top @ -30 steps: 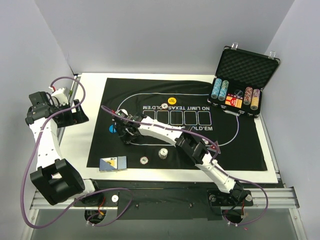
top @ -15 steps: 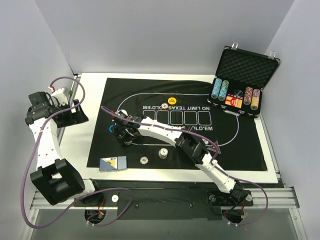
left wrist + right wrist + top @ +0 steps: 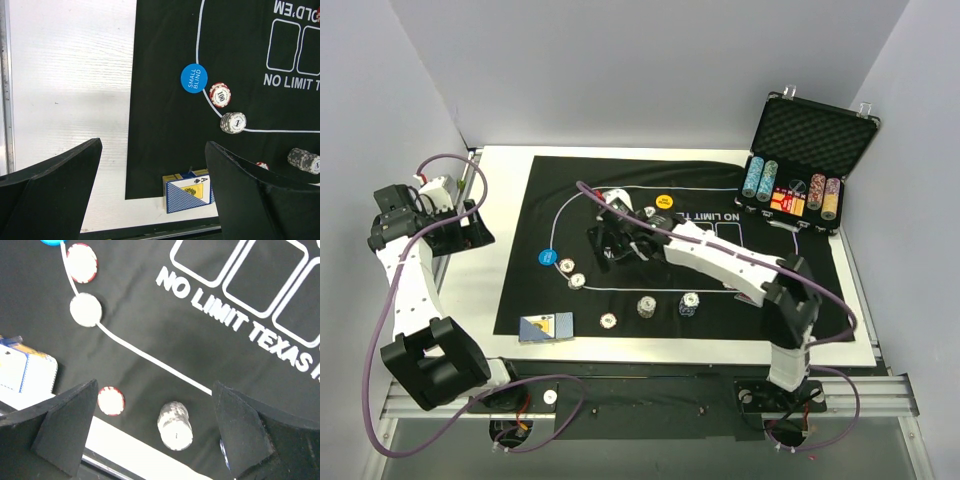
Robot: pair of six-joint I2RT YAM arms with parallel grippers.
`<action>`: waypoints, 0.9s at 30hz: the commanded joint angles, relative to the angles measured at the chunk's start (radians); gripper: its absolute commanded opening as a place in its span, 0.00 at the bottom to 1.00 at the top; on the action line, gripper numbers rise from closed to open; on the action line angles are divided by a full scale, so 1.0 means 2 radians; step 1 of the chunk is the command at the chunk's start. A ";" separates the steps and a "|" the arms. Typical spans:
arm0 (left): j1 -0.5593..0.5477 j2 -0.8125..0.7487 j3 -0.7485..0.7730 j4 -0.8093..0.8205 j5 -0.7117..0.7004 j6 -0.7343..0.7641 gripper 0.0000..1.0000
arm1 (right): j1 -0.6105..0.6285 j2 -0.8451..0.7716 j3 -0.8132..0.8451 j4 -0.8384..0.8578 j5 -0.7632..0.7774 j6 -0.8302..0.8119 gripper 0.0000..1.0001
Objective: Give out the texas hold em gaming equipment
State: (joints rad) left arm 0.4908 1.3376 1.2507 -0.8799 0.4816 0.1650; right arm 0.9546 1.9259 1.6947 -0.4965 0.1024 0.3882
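Note:
A blue disc lies at the mat's left, with a red-edged chip and a grey chip beside it. Nearer the front edge sit a blue-backed card deck, a red-edged chip and a grey chip stack. Another stack stands to the right. A yellow disc lies further back. My right gripper hovers open over the mat, holding nothing. My left gripper hangs open at the table's left side.
The black mat covers most of the white table. An open case with tall chip columns stands at the back right. Grey walls close in on the left, back and right.
My right gripper opened and drew back from beside the blue disc toward the mat's middle. Two chips now lie uncovered where it was. The left arm has not moved.

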 commanded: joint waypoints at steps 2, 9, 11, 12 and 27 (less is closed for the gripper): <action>0.005 -0.012 0.016 0.003 0.015 0.006 0.96 | 0.013 -0.068 -0.121 -0.024 0.043 0.017 0.93; 0.005 -0.012 0.013 0.003 0.016 0.005 0.96 | 0.033 -0.099 -0.202 -0.003 0.041 0.041 0.94; 0.005 -0.012 0.011 0.004 0.017 0.004 0.96 | 0.036 -0.098 -0.210 0.000 0.039 0.044 0.94; 0.005 -0.012 0.012 0.004 0.018 0.004 0.96 | 0.036 -0.098 -0.211 0.002 0.039 0.044 0.94; 0.005 -0.008 0.014 0.005 0.015 0.003 0.96 | 0.036 -0.064 -0.229 0.033 0.016 0.053 0.83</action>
State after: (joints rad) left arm 0.4927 1.3376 1.2507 -0.8810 0.4847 0.1646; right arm 1.0275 1.7821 1.2587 -0.4267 0.1368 0.4759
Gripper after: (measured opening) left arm 0.961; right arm 0.845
